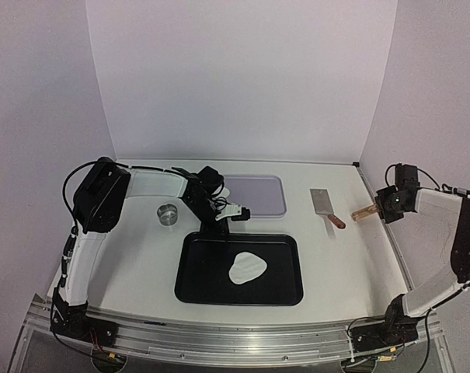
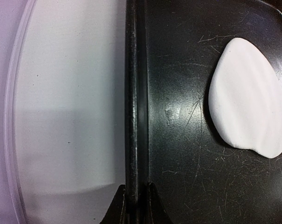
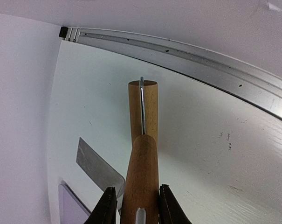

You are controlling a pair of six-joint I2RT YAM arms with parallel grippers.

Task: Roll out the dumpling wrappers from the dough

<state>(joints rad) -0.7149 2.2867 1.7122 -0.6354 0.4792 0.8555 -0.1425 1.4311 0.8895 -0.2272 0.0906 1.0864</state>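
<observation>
The dough (image 1: 246,268) is a flattened white sheet of irregular outline lying in the black tray (image 1: 196,280); it also shows in the left wrist view (image 2: 250,98). A round dumpling wrapper lies on the lavender board, partly hidden by my left arm. My left gripper (image 1: 221,227) is shut on the tray's far rim (image 2: 134,93), one finger on each side of it. My right gripper (image 1: 381,206) is at the far right, raised above the table and shut on the wooden handle (image 3: 141,182) of a small rolling pin (image 1: 364,211). Its roller (image 3: 149,107) points away from the gripper.
A small metal ring (image 1: 168,214) stands left of the tray's far edge. A lavender board (image 1: 258,194) lies behind the tray. A metal scraper (image 1: 324,203) with a wooden handle lies to the right of the board; its blade shows in the right wrist view (image 3: 94,163).
</observation>
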